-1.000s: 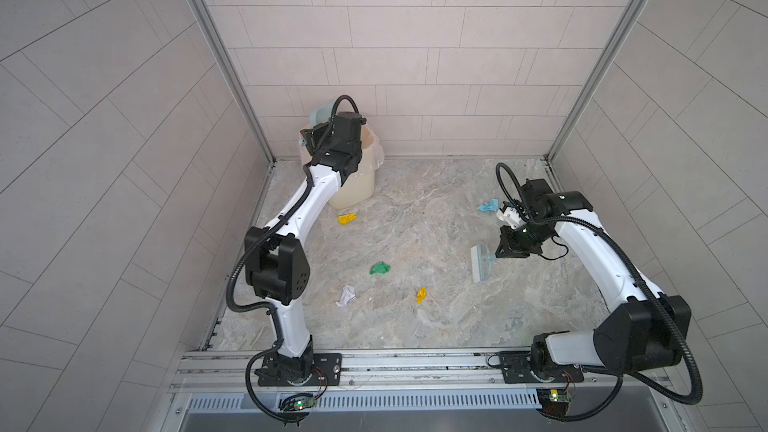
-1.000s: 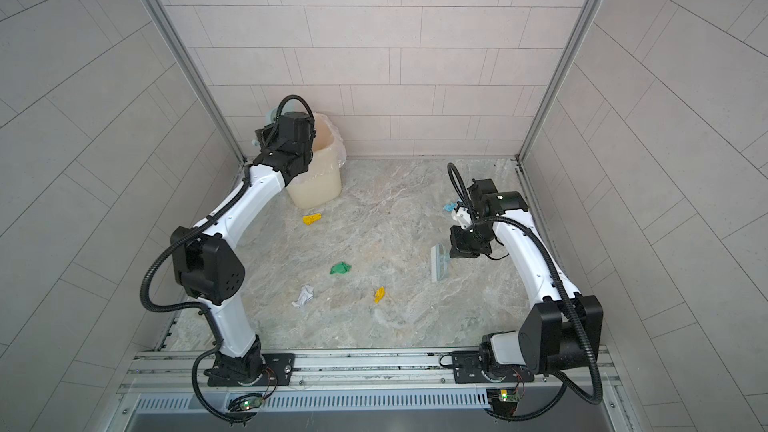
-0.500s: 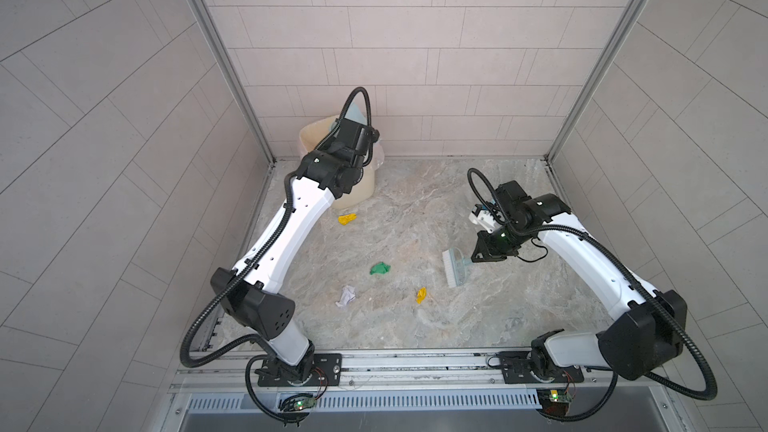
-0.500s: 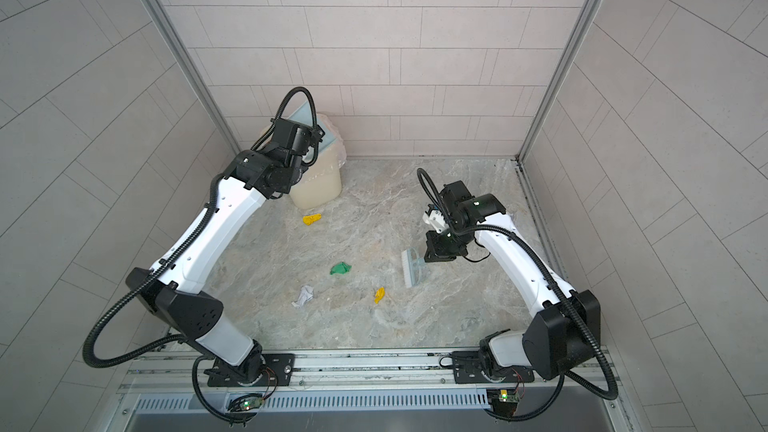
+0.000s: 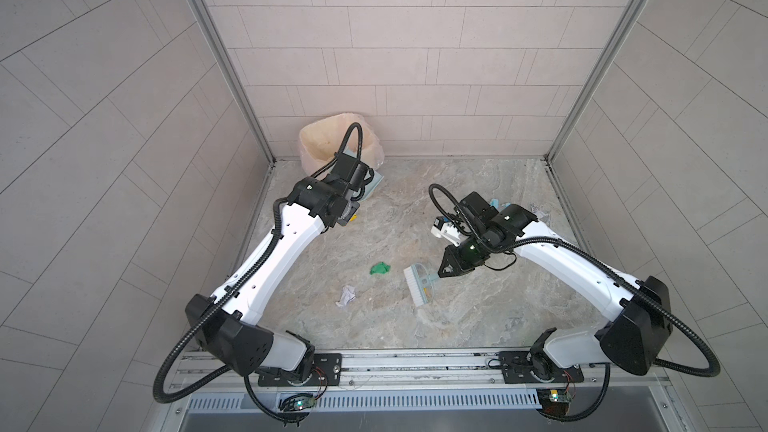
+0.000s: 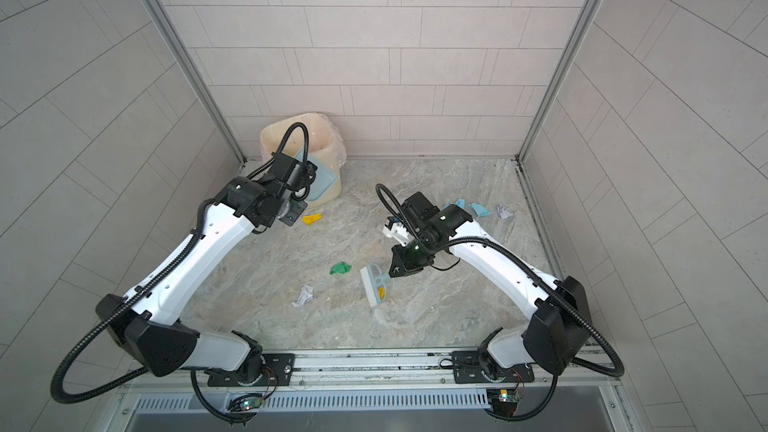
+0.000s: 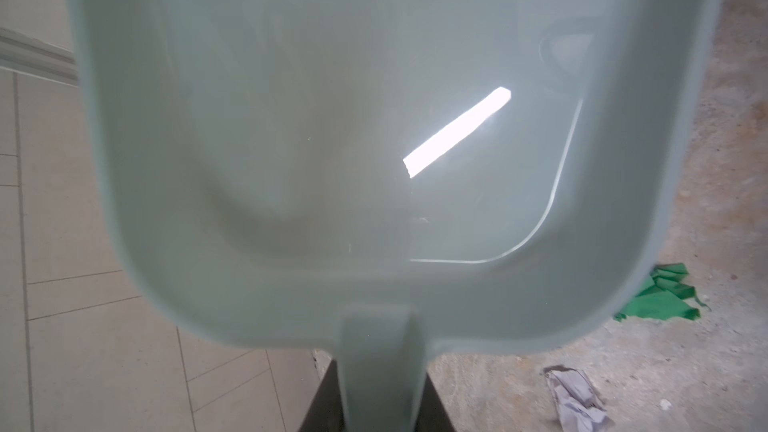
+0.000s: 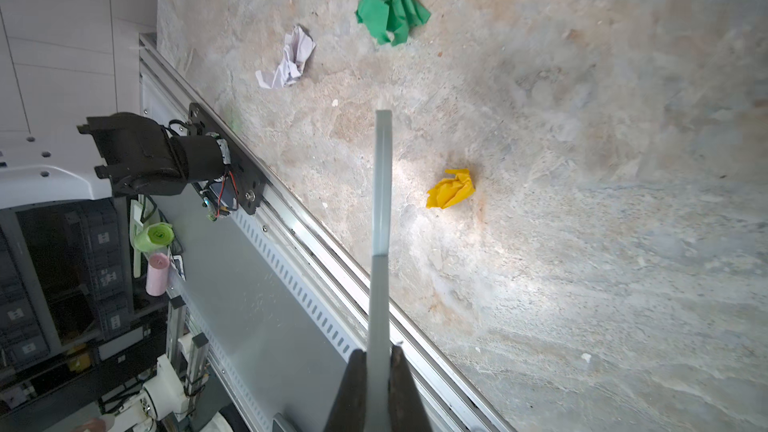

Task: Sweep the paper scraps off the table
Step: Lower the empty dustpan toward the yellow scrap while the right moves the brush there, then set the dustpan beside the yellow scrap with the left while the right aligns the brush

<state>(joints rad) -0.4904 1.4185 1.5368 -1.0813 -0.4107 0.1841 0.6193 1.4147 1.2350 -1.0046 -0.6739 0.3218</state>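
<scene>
Holding the brush [image 5: 417,288] by its handle, the right gripper [image 5: 443,273] hangs mid-frame. The green scrap [image 5: 380,268] lies on the bench [image 5: 478,317] just left of the bristles. The left gripper [image 7: 378,405], clamped on the dustpan [image 7: 332,139], sits upper left beside the bin [image 5: 324,147].

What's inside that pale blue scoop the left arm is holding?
Nothing visible: in the left wrist view the dustpan looks bare, just a glare. Its front edge is cut off.

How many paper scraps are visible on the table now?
7 scraps: yellow by the bin; green and white in the middle; another yellow beside the brush; two blue and one white at the right. The arms may hide more.
</scene>
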